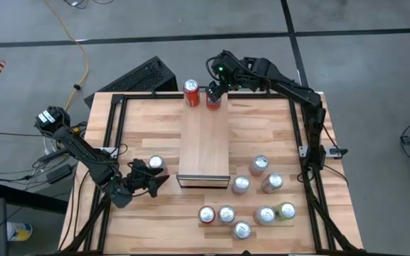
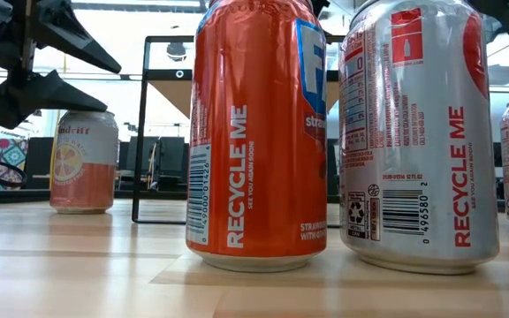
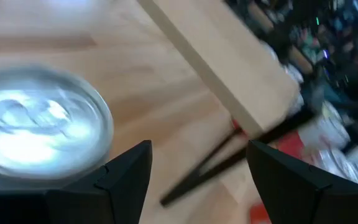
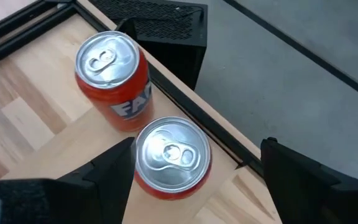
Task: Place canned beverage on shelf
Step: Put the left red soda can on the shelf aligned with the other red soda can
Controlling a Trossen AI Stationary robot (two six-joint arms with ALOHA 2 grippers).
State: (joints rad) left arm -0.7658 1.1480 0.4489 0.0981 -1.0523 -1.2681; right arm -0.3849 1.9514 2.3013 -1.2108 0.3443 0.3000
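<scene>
The shelf [image 1: 203, 146] runs down the table's middle. At its far end stand an orange can [image 4: 114, 78] and, beside it, a red can [image 4: 171, 155]. My right gripper [image 1: 214, 89] hangs open above the red can. The can's top shows between the two fingers, close to one finger [image 4: 114, 168], and nothing is gripped. At the near left my left gripper [image 1: 154, 183] is open, next to an upright silver-topped can [image 3: 36, 124] that stands on the tabletop outside its fingers.
Several more cans [image 1: 255, 199] stand upright at the table's near right; two of them [image 2: 256, 132] fill the low view. A black frame [image 1: 116, 128] borders the tabletop. A black keyboard-like object [image 1: 144, 75] lies beyond the far left edge.
</scene>
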